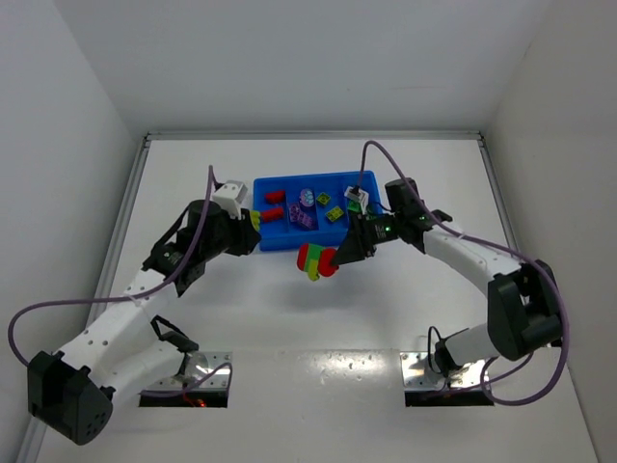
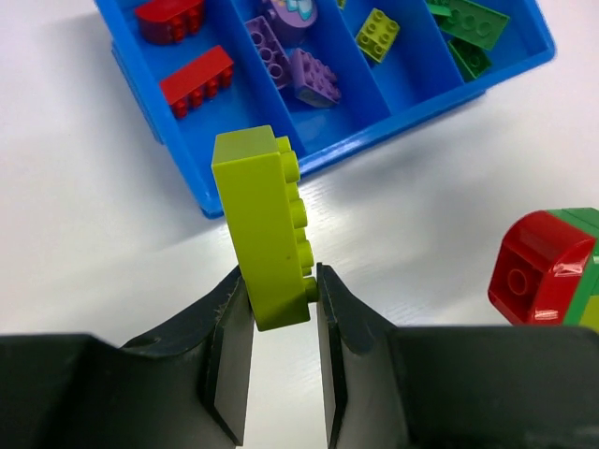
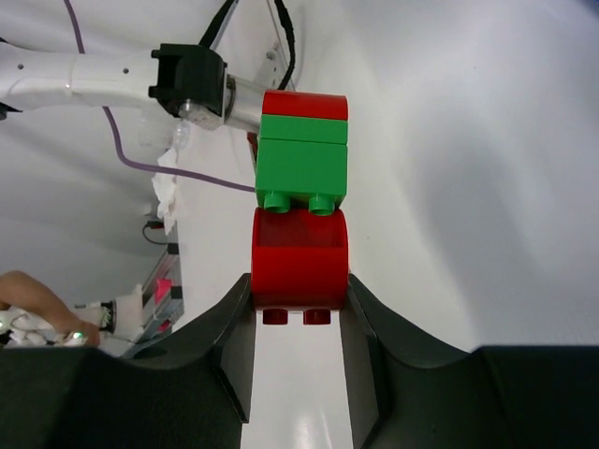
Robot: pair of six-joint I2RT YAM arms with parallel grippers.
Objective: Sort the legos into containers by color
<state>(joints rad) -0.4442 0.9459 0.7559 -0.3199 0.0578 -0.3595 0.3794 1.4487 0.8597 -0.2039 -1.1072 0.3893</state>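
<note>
Within leftmost compartment (image 2: 150, 58) of tray (image 2: 198, 187), seemingly 2 red bricks (image 2: 197, 79)

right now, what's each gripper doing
left gripper: shut on the yellow-green brick
right gripper: shut on the red end brick of the lego cluster

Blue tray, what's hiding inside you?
The blue tray has four slots, left to right: red bricks, purple bricks, two yellow-green bricks, green bricks. Its far end is cut off in the left wrist view, and from above the right arm covers part of the green slot.
</note>
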